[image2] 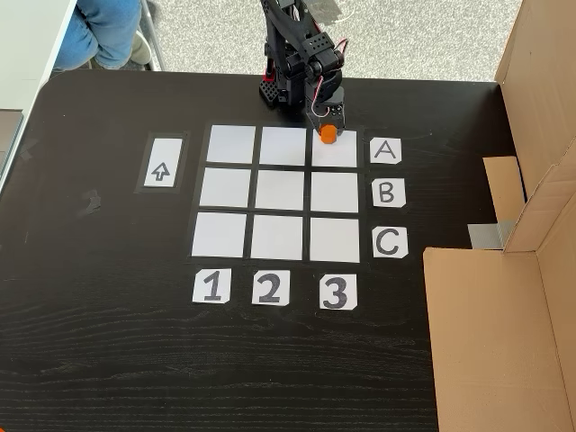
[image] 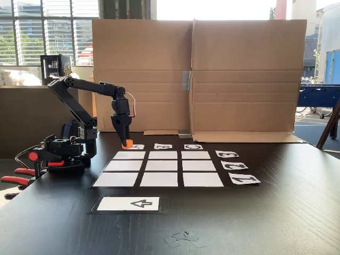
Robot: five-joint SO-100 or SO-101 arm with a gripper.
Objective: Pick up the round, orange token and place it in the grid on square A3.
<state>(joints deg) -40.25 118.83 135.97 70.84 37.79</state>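
In a fixed view from above, the arrow card (image2: 163, 163) lies left of the grid (image2: 279, 191); the gripper (image2: 328, 129) holds the token (image2: 328, 135) pinched at its tips, over the far edge of square A3 (image2: 336, 148), beside card A (image2: 385, 150)

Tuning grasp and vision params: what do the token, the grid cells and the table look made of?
Token: likely plastic, bright uniform orange, matte; too small to be sure.
Grid cells: probably paper or thin card, flat matte white with crisp edges, lying flush.
Table: dark, near-black wood or wood-look laminate; faint grain and a soft sheen from the window light.
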